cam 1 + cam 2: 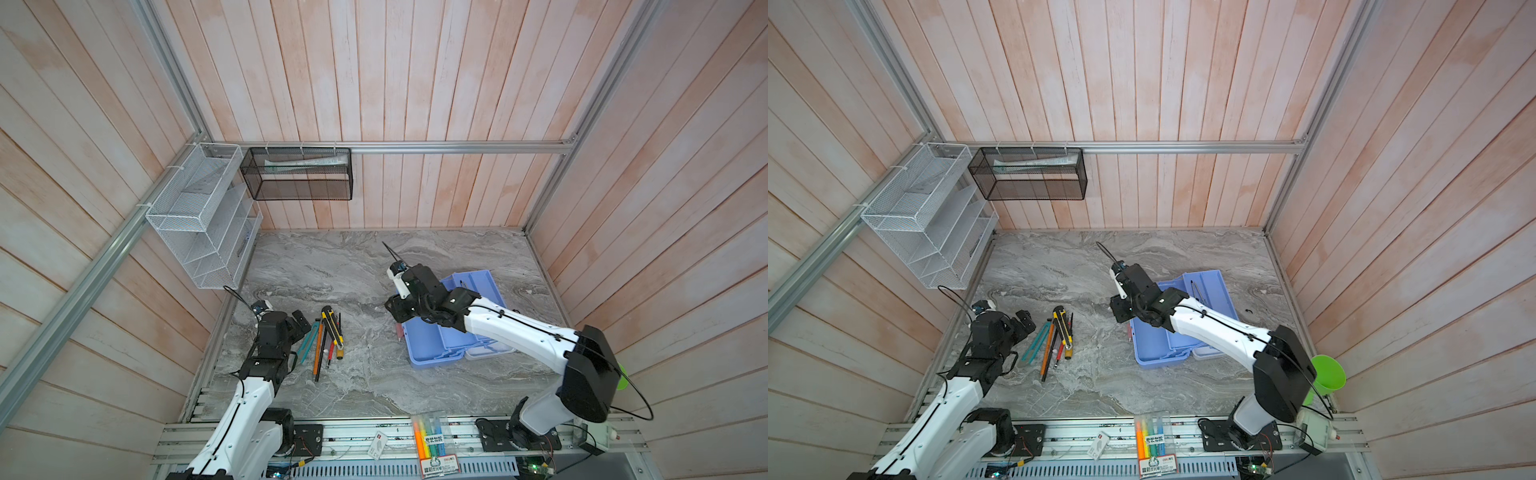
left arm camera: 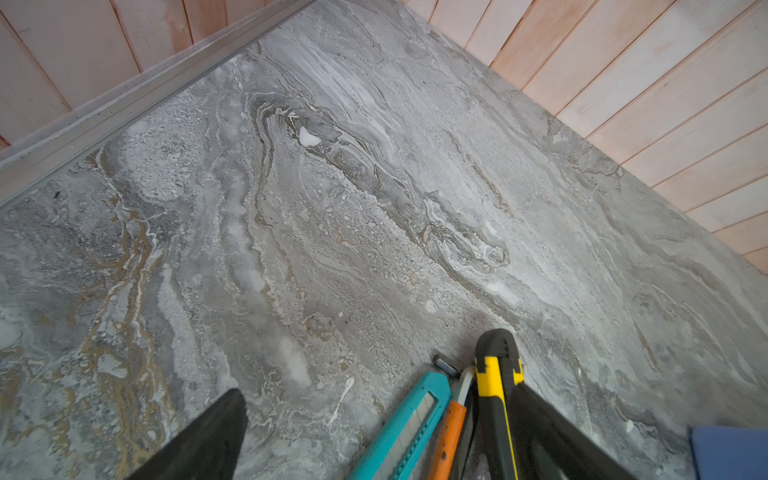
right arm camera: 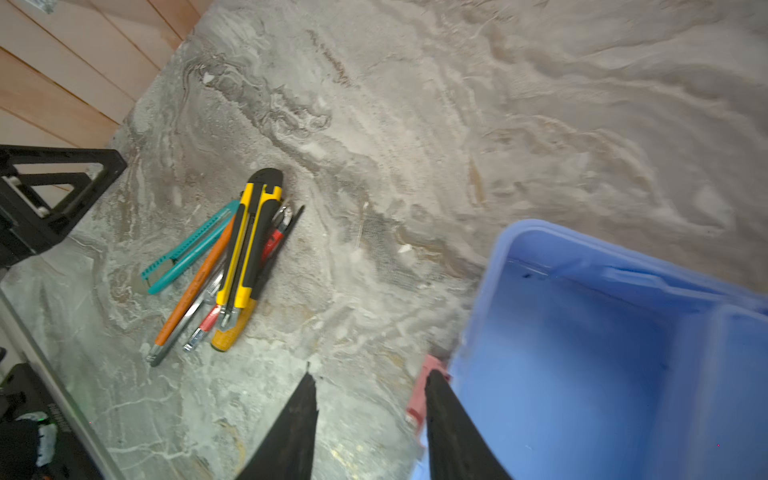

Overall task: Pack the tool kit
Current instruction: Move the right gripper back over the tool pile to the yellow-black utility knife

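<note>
the tool kit [image 1: 426,347] lay open on the right half of the marble table [image 1: 332,266], light blue base and inner trays facing up. its pink latch [image 3: 419,395] sat on the left wall of the base. the right gripper [image 3: 370,374] hung over that wall, jaws apart with nothing between them, one finger just beside the latch. the loose tools [image 1: 1059,336] lay heaped well left of the case: yellow-black knife [image 1: 332,328], teal cutter [image 1: 307,338], orange-handled tool [image 1: 318,351]. the left gripper [image 2: 378,395] stood at the heap's left side, jaws spread wide, gripping nothing. one finger overlapped the knife in the left wrist view; contact could not be told. a pack of highlighters [image 1: 432,440] rested on the near rail.
</note>
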`<move>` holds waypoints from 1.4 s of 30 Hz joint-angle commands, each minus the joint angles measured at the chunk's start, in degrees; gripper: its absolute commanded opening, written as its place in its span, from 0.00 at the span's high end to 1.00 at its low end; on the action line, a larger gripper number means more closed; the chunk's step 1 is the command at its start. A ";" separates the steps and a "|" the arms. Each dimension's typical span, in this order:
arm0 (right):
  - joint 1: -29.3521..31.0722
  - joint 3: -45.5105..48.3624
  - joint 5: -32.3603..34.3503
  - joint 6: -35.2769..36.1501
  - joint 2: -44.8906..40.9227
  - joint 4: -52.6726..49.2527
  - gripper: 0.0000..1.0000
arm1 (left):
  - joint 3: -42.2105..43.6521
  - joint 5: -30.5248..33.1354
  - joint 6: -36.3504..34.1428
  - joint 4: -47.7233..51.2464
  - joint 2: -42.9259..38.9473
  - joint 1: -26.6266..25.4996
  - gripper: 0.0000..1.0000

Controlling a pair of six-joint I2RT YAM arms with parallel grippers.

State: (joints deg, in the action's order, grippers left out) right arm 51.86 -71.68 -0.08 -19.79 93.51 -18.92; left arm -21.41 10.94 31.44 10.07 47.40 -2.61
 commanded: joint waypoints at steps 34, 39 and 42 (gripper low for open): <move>13.01 -43.29 5.78 0.63 45.36 -15.10 0.40 | 1.18 0.41 0.38 0.24 -3.36 1.47 0.00; 13.19 -45.49 6.99 0.63 46.85 -17.25 0.46 | 1.14 0.42 0.38 0.29 -3.45 1.40 0.00; 13.20 -45.53 7.19 0.44 46.93 -17.24 0.51 | 1.19 0.41 0.39 0.31 -3.43 1.42 0.00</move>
State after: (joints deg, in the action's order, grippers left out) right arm 64.90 -116.07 5.19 -19.55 138.87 -32.82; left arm -20.86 11.11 31.70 10.33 44.25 -1.50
